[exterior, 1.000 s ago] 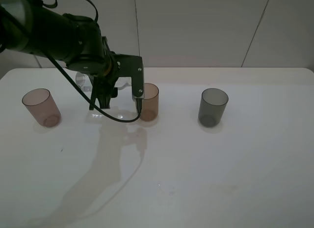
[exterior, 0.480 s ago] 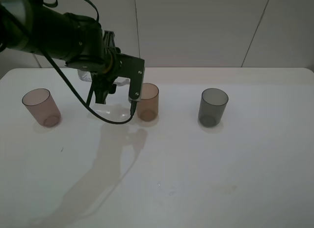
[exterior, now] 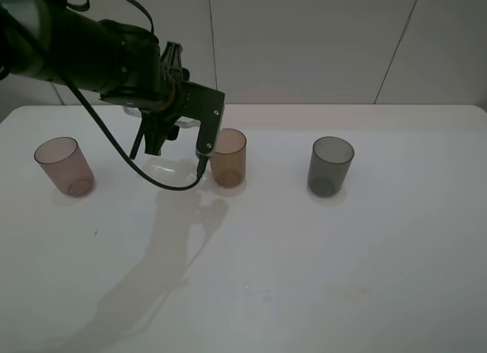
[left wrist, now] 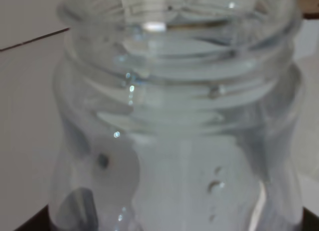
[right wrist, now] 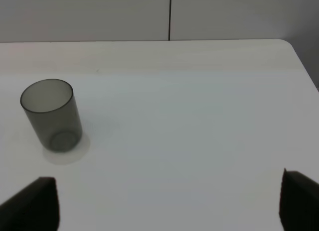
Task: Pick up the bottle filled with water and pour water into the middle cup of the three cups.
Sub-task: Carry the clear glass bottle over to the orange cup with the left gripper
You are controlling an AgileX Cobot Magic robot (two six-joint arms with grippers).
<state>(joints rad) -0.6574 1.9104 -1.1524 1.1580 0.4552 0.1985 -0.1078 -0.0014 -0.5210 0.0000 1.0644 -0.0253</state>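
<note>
raised higher above the bench (exterior: pixel 342 254) since a second ago, the bottle (left wrist: pixel 179 141) sits gripped in my left jaws beside the middle cup (exterior: pixel 228 157), right jaws open; i judge tilting follows.

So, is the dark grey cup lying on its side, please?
No, the dark grey cup stands upright on the table, mouth up.

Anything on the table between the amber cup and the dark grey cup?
No. In the exterior high view the stretch of table between the amber cup and the dark grey cup is bare; nothing stands there.
</note>
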